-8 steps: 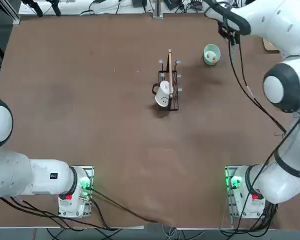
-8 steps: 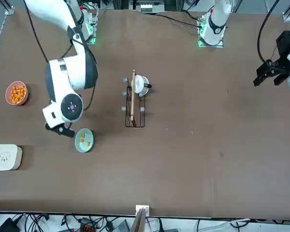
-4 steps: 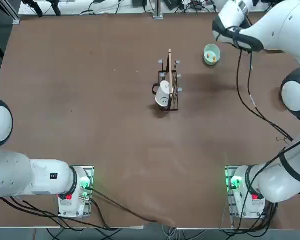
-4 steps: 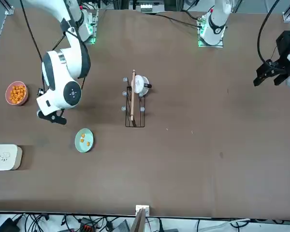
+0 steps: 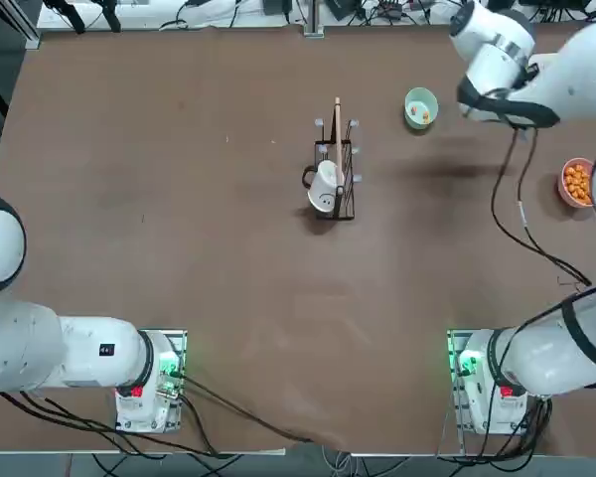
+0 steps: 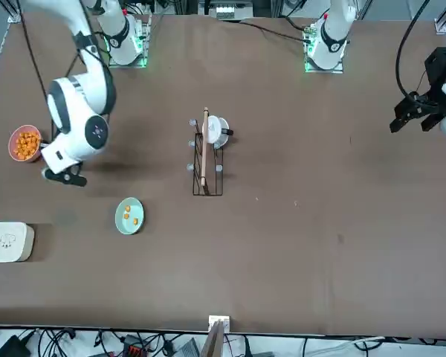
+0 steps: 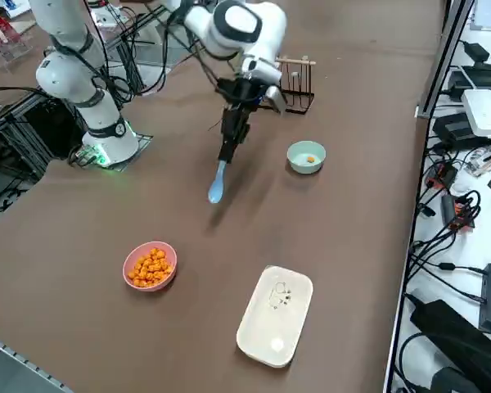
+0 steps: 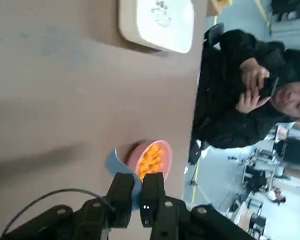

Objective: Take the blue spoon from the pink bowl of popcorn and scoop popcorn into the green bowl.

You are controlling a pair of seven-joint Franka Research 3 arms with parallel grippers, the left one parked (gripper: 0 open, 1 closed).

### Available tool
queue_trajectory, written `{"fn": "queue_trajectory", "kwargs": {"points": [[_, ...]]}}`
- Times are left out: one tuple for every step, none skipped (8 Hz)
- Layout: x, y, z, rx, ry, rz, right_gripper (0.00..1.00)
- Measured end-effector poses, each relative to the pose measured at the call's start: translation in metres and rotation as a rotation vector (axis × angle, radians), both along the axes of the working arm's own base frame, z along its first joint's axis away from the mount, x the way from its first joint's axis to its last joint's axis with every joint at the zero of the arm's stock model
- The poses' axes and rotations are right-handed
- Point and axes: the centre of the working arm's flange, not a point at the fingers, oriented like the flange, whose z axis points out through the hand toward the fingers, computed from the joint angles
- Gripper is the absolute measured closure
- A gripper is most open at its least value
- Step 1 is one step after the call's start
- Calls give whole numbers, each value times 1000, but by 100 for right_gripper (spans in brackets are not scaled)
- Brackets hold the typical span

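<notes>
The right hand (image 7: pixel 231 149) is pressed together on the short handle of the blue spoon (image 7: pixel 216 188), which passes between its two fingers. The hand hangs above the desk (image 7: pixel 82 315), and the spoon's rounded end points down and outward beneath it, clear of the surface, with a soft shadow on the desk near it.

To the hand's right, and nearer the arms' bases than the hand, sits the pink bowl (image 7: pixel 125 266), upright and heaped with popcorn (image 7: pixel 150 268) in orange lumps. The green bowl (image 7: pixel 306 169) stands upright to the hand's left and farther out from the bases, with a few orange pieces inside it. The spoon is apart from both bowls.

Also to the hand's right, but farther from the bases, a white tray (image 7: pixel 276 315) with rounded corners and a small line drawing lies flat on the desk. Well to the hand's left is a dark wire rack (image 5: pixel 347 204), with a pale wooden stick (image 5: pixel 339 129) along it and a white mug (image 5: pixel 323 187) tipped on its side against it. Beyond the desk, a person (image 8: pixel 235 90) in dark clothes holds a small dark object (image 8: pixel 270 86).
</notes>
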Motion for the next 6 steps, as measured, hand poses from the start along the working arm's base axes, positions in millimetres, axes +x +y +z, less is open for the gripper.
{"fn": "queue_trajectory", "kwargs": {"points": [[-10,-29,-4,-14,-6,31,88],[-21,-57,-8,-35,-3,54,88],[-30,-81,-12,-56,6,60,88],[-37,-98,-16,-66,17,55,88],[-43,-112,-21,-74,30,45,88],[-50,-126,-26,-76,42,34,88]]}}
